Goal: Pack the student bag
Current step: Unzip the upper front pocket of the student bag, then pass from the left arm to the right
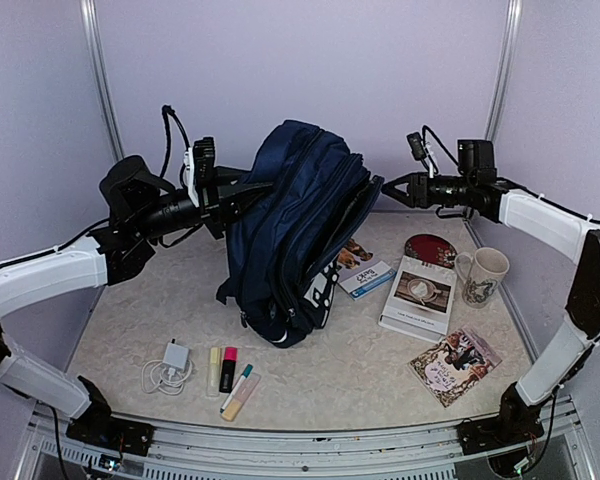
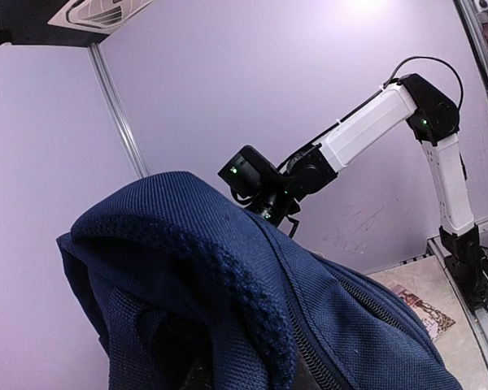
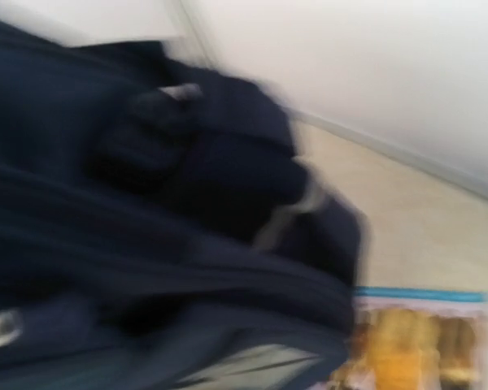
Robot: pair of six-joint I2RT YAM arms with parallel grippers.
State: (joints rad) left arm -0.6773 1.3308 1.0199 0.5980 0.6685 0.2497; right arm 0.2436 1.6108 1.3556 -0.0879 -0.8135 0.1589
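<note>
The student bag (image 1: 300, 230), a large dark navy backpack, stands tilted in the middle of the table with its top raised. My left gripper (image 1: 232, 192) is shut on the fabric at its upper left side. In the left wrist view the student bag (image 2: 252, 309) fills the lower frame and hides the fingers. My right gripper (image 1: 388, 190) hovers at the bag's upper right edge with its fingers spread, holding nothing. The right wrist view is blurred; it shows the dark bag (image 3: 146, 203) close up, and no fingers can be made out.
Right of the bag lie a white book with a coffee picture (image 1: 418, 295), a small blue-white book (image 1: 365, 277), an illustrated book (image 1: 456, 365), a mug (image 1: 482, 276) and a red round item (image 1: 432, 249). A charger (image 1: 170, 365) and highlighters (image 1: 225, 368) lie front left.
</note>
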